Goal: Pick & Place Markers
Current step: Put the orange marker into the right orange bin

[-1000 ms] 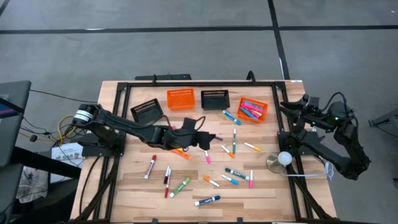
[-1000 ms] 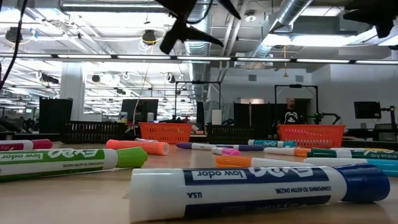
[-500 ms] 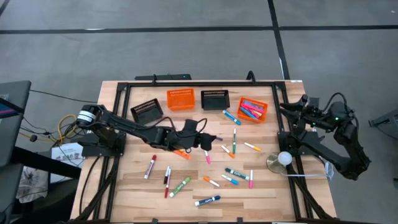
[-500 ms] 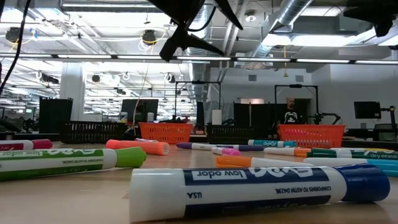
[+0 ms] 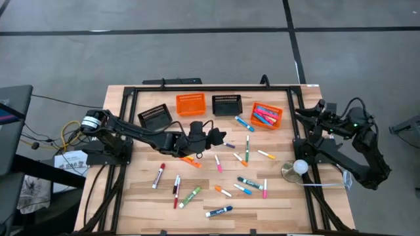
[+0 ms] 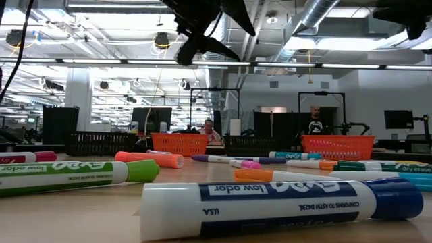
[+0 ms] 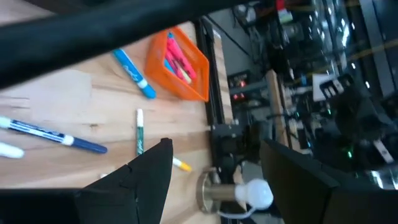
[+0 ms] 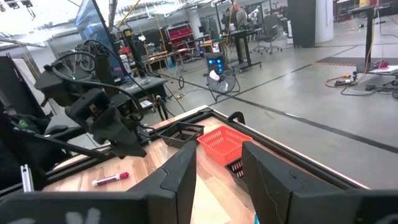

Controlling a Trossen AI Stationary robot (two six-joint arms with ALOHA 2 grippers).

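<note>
Many markers [image 5: 197, 195]: scattered loose over the wooden worktop [image 5: 141, 203], most of them on the side of the orange basket with markers away from the worktop's back edge.
Markers in basket: several pink, red and blue ones lie inside the orange basket with markers [image 5: 267, 115] at the back right of the worktop.
Blue marker [image 5: 244, 123]: on the wood just beside that basket, towards the left arm.
Blue-capped white marker [image 6: 270, 202]: lying on its side closest to the low camera, a green-capped one [image 6: 74, 177] near it.
Left hand [image 5: 216, 136]: raised over the middle of the worktop, well apart from the orange basket with markers, fingers spread wide with nothing between them; no marker held.
Right hand [image 5: 308, 115]: parked off the worktop's right edge, just beyond the orange basket with markers; fingers part-way apart, gripping nothing.
Other baskets: an empty orange basket [image 5: 190, 103] between two black baskets [image 5: 155, 117] along the back edge, in line with the orange basket with markers.
Person [image 6: 314, 125]: standing far back in the room.
</note>
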